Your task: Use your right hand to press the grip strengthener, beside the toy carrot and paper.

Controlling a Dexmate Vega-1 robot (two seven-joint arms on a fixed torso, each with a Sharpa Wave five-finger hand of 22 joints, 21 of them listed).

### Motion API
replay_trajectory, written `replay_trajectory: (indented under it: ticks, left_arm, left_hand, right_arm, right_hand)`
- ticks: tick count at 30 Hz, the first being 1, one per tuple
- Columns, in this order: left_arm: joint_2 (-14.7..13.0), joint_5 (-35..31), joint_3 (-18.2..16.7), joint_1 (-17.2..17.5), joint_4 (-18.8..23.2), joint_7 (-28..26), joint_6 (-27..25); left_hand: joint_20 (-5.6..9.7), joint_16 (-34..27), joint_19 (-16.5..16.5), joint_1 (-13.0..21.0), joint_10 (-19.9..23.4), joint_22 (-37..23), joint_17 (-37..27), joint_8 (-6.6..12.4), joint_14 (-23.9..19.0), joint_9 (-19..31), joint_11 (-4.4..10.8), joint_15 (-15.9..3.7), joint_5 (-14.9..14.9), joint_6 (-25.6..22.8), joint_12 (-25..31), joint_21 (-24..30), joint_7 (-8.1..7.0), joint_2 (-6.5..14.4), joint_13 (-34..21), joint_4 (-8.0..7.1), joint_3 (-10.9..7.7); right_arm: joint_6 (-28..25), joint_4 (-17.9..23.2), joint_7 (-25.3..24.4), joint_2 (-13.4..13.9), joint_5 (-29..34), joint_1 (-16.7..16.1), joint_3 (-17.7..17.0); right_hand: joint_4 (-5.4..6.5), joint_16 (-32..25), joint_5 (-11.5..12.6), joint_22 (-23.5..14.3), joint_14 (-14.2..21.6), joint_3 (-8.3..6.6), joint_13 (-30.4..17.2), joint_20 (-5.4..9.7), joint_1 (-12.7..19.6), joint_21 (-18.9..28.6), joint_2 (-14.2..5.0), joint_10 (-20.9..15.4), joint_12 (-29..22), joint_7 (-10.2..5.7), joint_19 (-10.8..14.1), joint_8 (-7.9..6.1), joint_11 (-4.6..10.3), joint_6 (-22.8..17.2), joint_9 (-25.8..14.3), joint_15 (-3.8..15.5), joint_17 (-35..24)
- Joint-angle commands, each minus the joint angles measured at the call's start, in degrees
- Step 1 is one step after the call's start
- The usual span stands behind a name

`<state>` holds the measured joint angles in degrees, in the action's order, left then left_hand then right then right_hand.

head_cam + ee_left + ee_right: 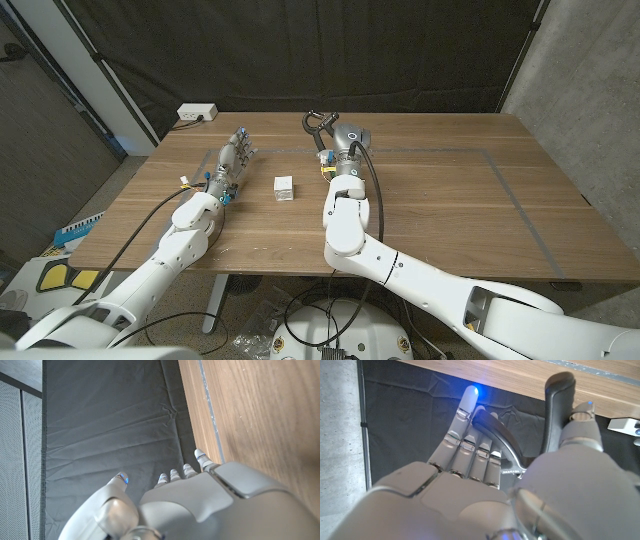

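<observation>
The right hand (520,495) is gripping the grip strengthener (555,415), fingers (470,450) curling around one handle in the right wrist view. On the head view, the left hand (230,165) is held above the worktop (450,210), fingers apart, beside a white paper cube (285,187).

Almost no readable text

The grip strengthener (512,455) held in the right hand (485,485) carries a small line of pale lettering on its metal, just right of centre in the right wrist view, too small and blurred to read. The white cube (285,187) at the centre of the head view shows no legible marking.
</observation>
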<state>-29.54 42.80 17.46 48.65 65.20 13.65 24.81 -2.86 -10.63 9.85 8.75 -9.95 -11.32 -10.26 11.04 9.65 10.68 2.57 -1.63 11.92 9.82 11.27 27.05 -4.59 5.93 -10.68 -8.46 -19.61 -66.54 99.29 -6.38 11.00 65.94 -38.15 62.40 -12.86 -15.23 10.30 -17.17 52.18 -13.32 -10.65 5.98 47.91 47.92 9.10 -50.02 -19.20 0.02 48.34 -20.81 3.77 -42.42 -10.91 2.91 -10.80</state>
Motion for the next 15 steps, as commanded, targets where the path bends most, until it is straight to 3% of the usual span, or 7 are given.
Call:
replay_trajectory:
  ticks: [1,8,15]
  left_arm:
    - [-0.31,0.06,-0.19,0.39,0.63,-0.17,-0.07]
    - [-0.42,0.0,-0.18,0.44,0.77,-0.22,-0.12]
    - [-0.43,-0.06,-0.12,0.27,0.77,-0.17,-0.15]
  left_hand:
    - [-0.52,-0.12,1.74,0.04,-1.5,-0.1,-0.13,0.25,2.28,0.11,-0.31,-0.17,0.52,5.37,0.21,-0.02,-0.35,0.19,-0.14,0.07,0.12]
    - [-0.52,-0.11,1.73,0.02,-1.48,-0.1,-0.12,0.26,2.3,0.11,-0.32,-0.17,0.54,5.36,0.22,-0.04,-0.35,0.21,-0.14,0.08,0.13]
    - [-0.52,-0.09,1.75,0.01,-1.47,-0.1,-0.12,0.24,2.35,0.11,-0.3,-0.19,0.56,5.41,0.22,-0.07,-0.4,0.23,-0.14,0.1,0.13]
  right_arm:
    - [0.3,1.92,-3.39,1.8,-5.26,0.64,0.64]
    - [-0.46,2.5,-3.73,2.55,-7.74,1.66,1.45]
    - [-0.96,2.68,-4.36,3.56,-9.18,2.93,2.86]
  right_hand:
    - [3.91,0.25,-0.27,0.83,5.93,-15.92,0.24,6.78,19.9,0.86,-19.17,-0.99,0.44,-2.62,1.99,0.9,-1.05,-4.86,0.18,10.12,0.15]
    - [3.04,0.02,-0.28,2.58,9.6,-17.71,0.36,6.96,23.06,2.08,-18.85,-3.08,1.16,-1.6,4.92,2.3,-2.07,-7.46,0.22,10.51,0.1]
    - [3.56,-0.3,-0.32,3.46,12.63,-17.33,0.13,6.73,23.99,3.21,-18.27,-5.4,1.28,-1.99,5.75,3.18,-2.2,-9.79,-0.03,10.54,-0.02]
